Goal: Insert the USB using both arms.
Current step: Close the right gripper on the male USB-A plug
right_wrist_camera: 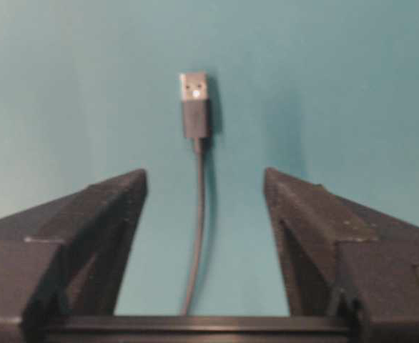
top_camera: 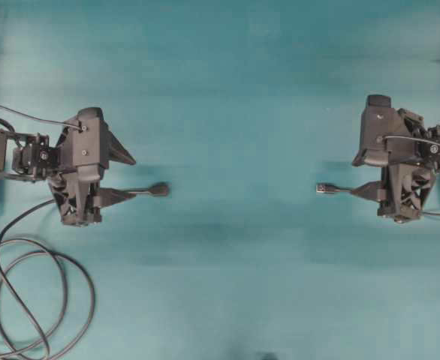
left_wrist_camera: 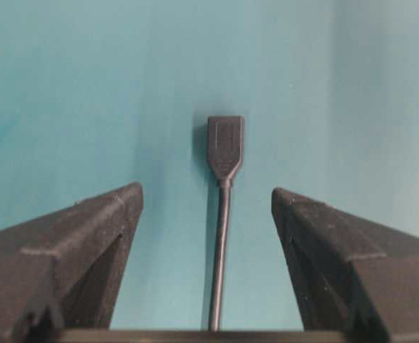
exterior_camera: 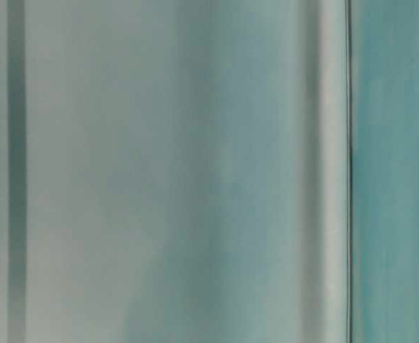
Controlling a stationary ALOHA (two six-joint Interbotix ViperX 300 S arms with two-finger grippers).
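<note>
With both arms' fingers apart and gripping nothing, the USB [right_wrist_camera: 194, 104] and socket [left_wrist_camera: 225, 147] lie mid-counter [top_camera: 235, 60], tips facing, ready for mating.

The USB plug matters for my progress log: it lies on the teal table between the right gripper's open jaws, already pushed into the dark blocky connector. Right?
Not plugged in. The overhead view shows the USB plug and the dark blocky connector well apart on the teal table. The rest holds: it lies between the open jaws of the right gripper.
</note>
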